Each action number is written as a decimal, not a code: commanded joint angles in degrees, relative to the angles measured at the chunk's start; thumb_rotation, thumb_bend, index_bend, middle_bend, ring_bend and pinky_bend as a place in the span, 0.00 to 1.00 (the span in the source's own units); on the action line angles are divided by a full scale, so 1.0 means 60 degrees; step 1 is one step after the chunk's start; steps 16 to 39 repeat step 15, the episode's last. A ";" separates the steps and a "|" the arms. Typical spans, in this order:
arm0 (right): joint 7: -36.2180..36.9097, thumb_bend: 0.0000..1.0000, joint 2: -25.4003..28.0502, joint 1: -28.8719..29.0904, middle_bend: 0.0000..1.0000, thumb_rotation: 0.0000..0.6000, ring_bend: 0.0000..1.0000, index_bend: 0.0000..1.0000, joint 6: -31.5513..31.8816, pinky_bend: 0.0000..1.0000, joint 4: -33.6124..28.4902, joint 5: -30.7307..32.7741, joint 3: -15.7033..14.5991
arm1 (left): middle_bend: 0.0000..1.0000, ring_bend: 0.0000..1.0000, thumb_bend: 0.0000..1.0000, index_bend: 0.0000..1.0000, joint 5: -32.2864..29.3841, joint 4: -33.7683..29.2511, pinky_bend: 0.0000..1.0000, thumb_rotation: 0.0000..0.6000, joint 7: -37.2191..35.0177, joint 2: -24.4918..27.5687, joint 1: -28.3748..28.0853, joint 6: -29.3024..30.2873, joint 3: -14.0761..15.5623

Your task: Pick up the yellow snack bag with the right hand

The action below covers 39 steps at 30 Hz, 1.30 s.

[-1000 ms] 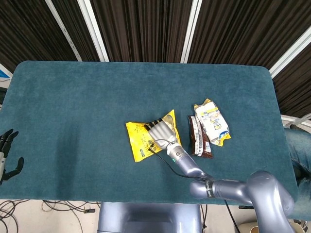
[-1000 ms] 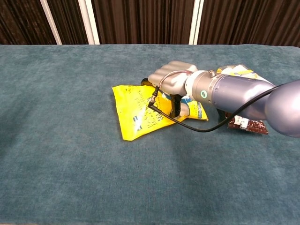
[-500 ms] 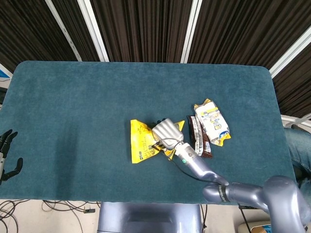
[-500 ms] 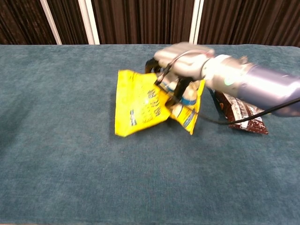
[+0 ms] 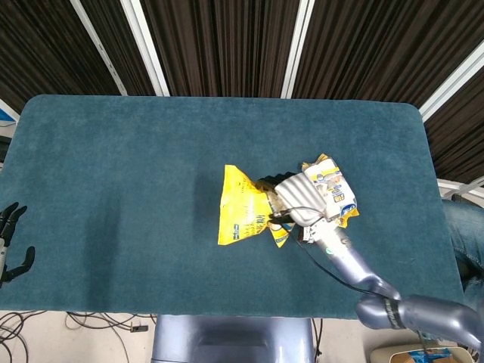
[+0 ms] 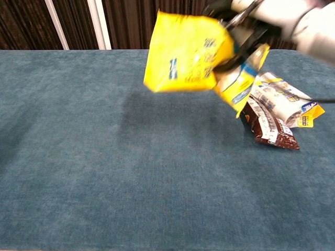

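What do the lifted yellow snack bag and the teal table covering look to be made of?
The yellow snack bag, held by the right hand, looks like thin printed plastic film: it creases and folds where it is gripped, with a slight sheen. The teal table covering looks like a matte, short-pile fabric, felt or carpet-like, with a mottled, fuzzy texture and no glare.

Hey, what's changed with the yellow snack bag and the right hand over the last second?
The right hand, which lay on the flat yellow snack bag, has closed on it and lifted it clear of the table, carrying it up and toward the robot's right. The bag now hangs crumpled in the air. The brown packet and the white packet stayed put, and the left hand stayed at the table's edge.
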 commanded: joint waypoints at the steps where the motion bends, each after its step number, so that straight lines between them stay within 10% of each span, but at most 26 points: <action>1: 0.1426 0.46 0.1202 -0.0660 0.58 1.00 0.58 0.51 0.0708 0.57 -0.0945 -0.0947 -0.0138 | 0.00 0.03 0.47 0.05 0.0010 -0.0028 0.01 1.00 0.0078 -0.0021 -0.0011 0.0004 0.0000; 15: 0.5897 0.46 0.2999 -0.1564 0.57 1.00 0.57 0.51 0.2043 0.57 -0.1688 -0.2869 -0.0551 | 0.00 0.03 0.47 0.05 -0.0016 -0.0278 0.01 1.00 0.0424 -0.0039 0.0006 0.0106 -0.0019; 39: 0.5897 0.46 0.2999 -0.1564 0.57 1.00 0.57 0.51 0.2043 0.57 -0.1688 -0.2869 -0.0551 | 0.00 0.03 0.47 0.05 -0.0016 -0.0278 0.01 1.00 0.0424 -0.0039 0.0006 0.0106 -0.0019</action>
